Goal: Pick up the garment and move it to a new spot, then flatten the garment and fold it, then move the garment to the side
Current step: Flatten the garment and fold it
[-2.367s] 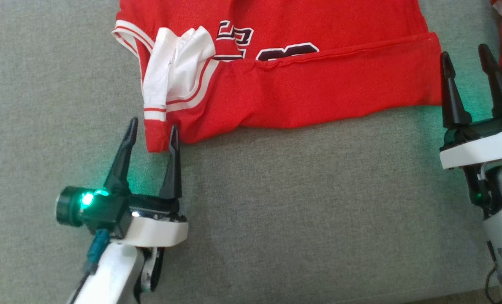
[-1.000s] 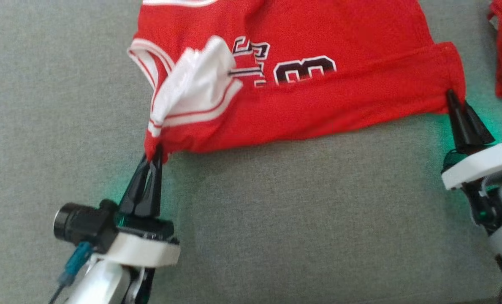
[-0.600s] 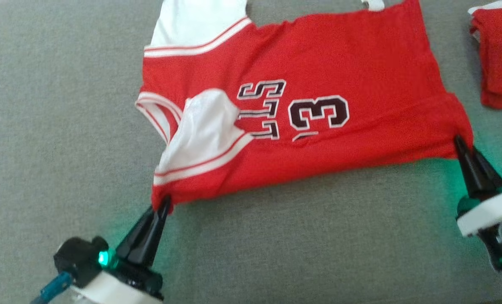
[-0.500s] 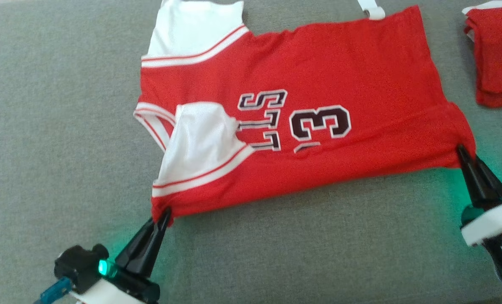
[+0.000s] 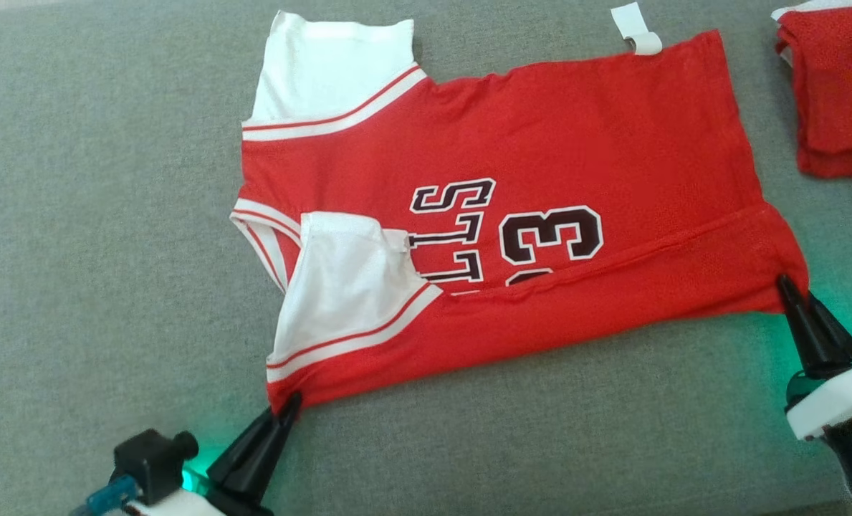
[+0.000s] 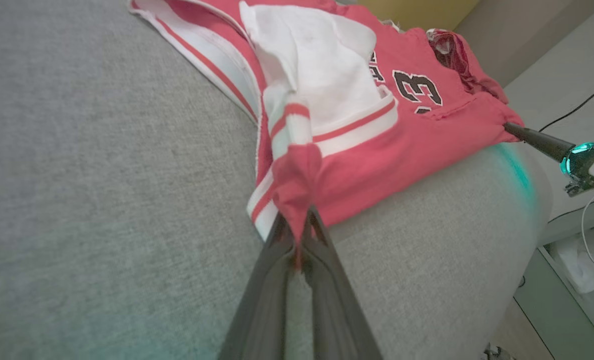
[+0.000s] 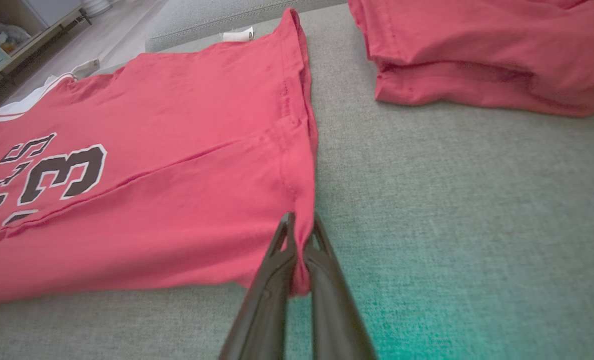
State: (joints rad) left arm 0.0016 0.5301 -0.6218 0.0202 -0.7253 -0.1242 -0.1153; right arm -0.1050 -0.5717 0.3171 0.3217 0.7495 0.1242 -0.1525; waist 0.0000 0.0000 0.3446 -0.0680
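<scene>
Red jersey point(image 5: 576, 136), white sleeves, is pinched at two corners by left gripper point(image 5: 291, 405) and right gripper point(image 5: 790, 290). Grey upholstery point(image 5: 96, 215) is seen beneath; red cloth point(image 5: 834, 93) beyond right gripper.

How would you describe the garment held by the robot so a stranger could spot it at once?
On the grey cushion, find the red jersey spread across the middle, its near corners pinched by the left fingers and right fingers. Unlike the folded red garment to its right, it has white sleeves and black lettering.
</scene>
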